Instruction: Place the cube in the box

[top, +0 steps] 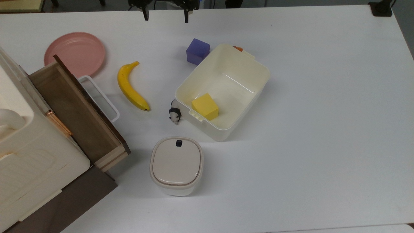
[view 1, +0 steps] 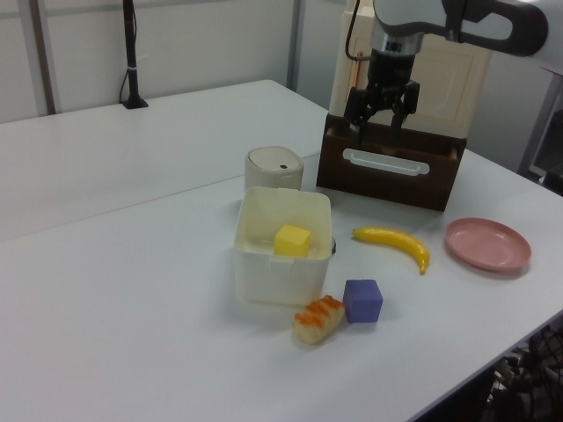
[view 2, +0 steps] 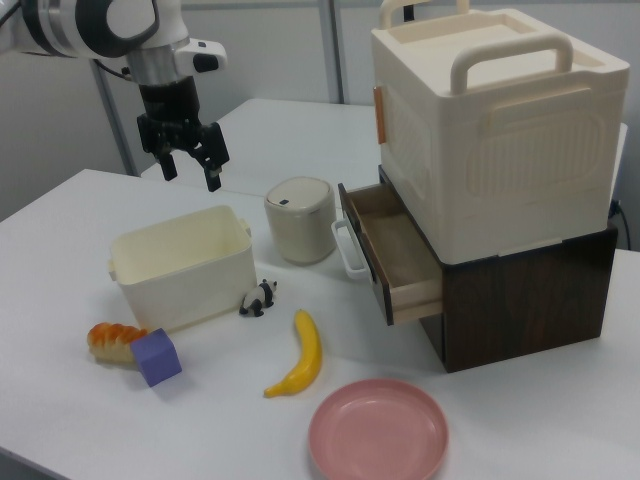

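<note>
A white table (top: 323, 129) carries plenty of bystanders. In the top view a pink plate (top: 75, 53) lies at far left, and a banana (top: 131, 87) curves just to its right. A tiny panda figure (top: 174, 115) lies right of the banana's lower tip. Below it stands a rounded container with a beige lid (top: 176, 165), dark button on top. At the top view's left sits a cream storage unit (top: 22, 155) on a dark base, its wooden drawer (top: 77, 111) pulled open. In the right view a bread roll (view 2: 115, 338) lies at near left. A purple cube (top: 205, 106) shows too.

White-grey arm, seemingly all-black claw (view 2: 192, 165)
</note>
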